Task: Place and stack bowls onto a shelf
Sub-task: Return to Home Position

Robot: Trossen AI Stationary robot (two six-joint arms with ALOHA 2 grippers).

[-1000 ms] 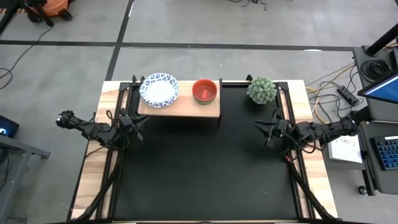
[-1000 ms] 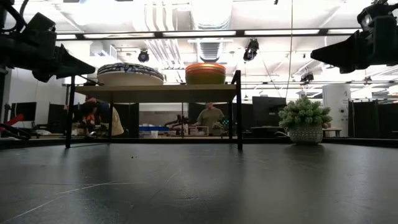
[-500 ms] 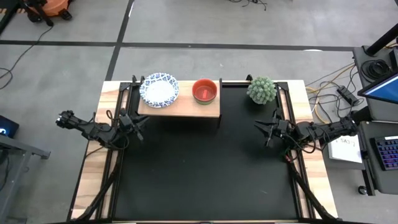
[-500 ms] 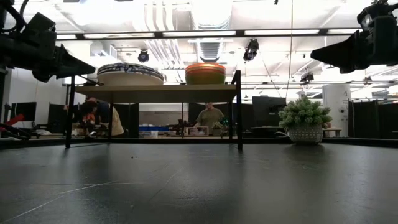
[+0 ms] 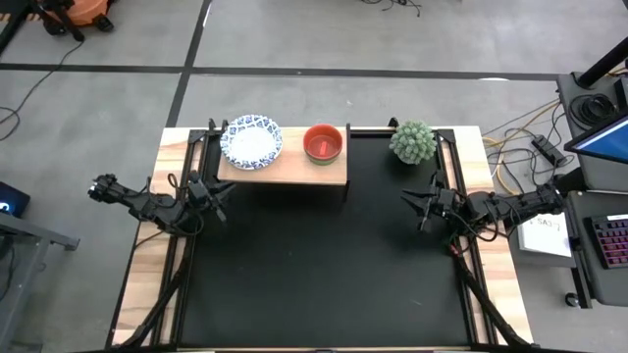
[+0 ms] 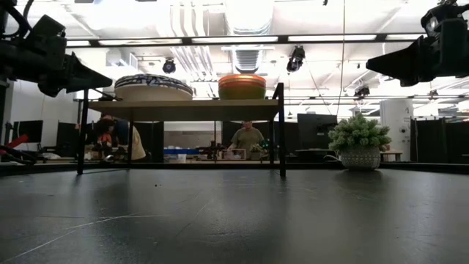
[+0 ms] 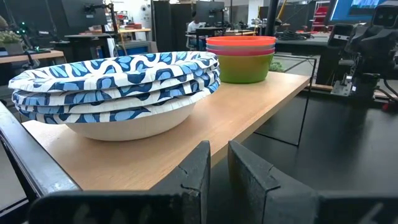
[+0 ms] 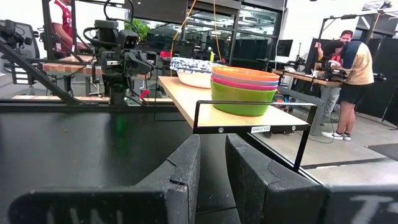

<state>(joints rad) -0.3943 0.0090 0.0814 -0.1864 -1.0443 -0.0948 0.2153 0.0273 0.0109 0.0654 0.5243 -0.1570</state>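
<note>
A stack of wide white bowls with blue patterned rims (image 5: 252, 141) (image 7: 118, 87) rests on the left part of the light-brown wooden shelf (image 5: 294, 173) (image 7: 249, 106). Beside it on the shelf stands a stack of small plain bowls (image 5: 323, 143) (image 8: 244, 90), orange on top, with magenta and green below. My left gripper (image 5: 223, 200) (image 7: 219, 155) hovers slightly open near the shelf's left front corner, pointing at it. My right gripper (image 5: 405, 199) (image 8: 212, 149) hovers slightly open to the right of the shelf, pointing toward it. Neither holds anything.
A round green spiky plant in a pot (image 5: 413, 142) (image 6: 359, 143) stands at the black tabletop's far right corner, just beyond my right gripper. The black tabletop (image 5: 324, 265) stretches in front of the shelf. People work at benches in the room behind.
</note>
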